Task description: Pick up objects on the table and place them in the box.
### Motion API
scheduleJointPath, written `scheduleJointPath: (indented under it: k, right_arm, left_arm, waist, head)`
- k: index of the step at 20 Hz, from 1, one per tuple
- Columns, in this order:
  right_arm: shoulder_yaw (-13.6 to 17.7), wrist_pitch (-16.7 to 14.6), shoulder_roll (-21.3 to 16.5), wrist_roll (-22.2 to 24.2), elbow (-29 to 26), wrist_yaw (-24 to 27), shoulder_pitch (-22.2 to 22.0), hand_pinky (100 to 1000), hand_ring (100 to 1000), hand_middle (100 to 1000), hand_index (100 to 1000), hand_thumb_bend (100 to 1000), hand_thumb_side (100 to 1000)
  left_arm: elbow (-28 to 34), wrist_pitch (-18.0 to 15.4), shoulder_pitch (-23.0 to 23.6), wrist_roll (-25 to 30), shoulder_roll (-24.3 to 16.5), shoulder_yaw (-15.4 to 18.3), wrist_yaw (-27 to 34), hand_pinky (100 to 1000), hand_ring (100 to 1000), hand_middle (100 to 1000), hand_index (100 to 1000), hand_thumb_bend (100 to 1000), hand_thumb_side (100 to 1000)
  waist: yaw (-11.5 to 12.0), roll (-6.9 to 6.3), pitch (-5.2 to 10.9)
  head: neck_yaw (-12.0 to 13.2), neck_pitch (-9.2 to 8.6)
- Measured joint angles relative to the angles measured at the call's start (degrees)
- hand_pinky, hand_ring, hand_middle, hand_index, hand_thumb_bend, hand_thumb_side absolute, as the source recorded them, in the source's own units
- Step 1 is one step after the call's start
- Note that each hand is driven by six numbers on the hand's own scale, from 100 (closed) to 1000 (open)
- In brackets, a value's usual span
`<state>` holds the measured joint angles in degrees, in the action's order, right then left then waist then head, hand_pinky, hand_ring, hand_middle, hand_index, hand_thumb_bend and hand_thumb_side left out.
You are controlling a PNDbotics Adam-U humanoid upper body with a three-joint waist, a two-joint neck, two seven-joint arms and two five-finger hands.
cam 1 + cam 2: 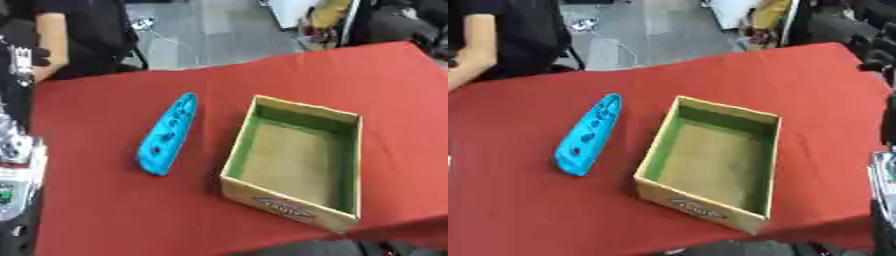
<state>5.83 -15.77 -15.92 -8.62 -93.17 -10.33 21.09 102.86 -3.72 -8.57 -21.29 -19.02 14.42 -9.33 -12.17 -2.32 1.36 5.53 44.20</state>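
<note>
A bright blue, tapered object [168, 135] with several small dark holes lies flat on the red tablecloth [105, 210], its narrow end pointing away from me. Just to its right, a small gap apart, stands an open cardboard box [350, 170] with green inner walls and a brown floor, and nothing shows inside it. A printed label is on the box's near wall. Part of my left arm [16, 170], silver and black, shows at the left edge. A dark part of my right arm [884, 195] shows at the right edge. Only part of each hand shows.
The table's near edge runs just below the box, and its far edge lies at the top, with grey floor and chairs [114, 45] beyond. Bare red cloth lies left of the blue object and behind the box.
</note>
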Motion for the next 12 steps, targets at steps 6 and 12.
scheduleJointPath:
  k: [6,12]
  right_arm:
    - [0.0,0.1,0.0,0.2,0.0,0.0,0.0,602,813,848,992,461,982]
    - [-0.1,0.1,-0.2,0.5,0.4,0.0,-0.1,601,814,849,993,461,978]
  left_arm:
    - [-1.9,3.0,-1.2,3.9,-3.1,-1.4,-3.3,542,517,619,756,759,899]
    - [-7.8,11.9,-5.0,11.9,-11.8,-5.8,-13.5,636,594,689,792,956,859]
  waist:
    - [-0.1,0.00,0.03]
    - [-0.4,-0.07,0.56]
  head:
    - [0.0,0.00]
    - [0.5,0.00]
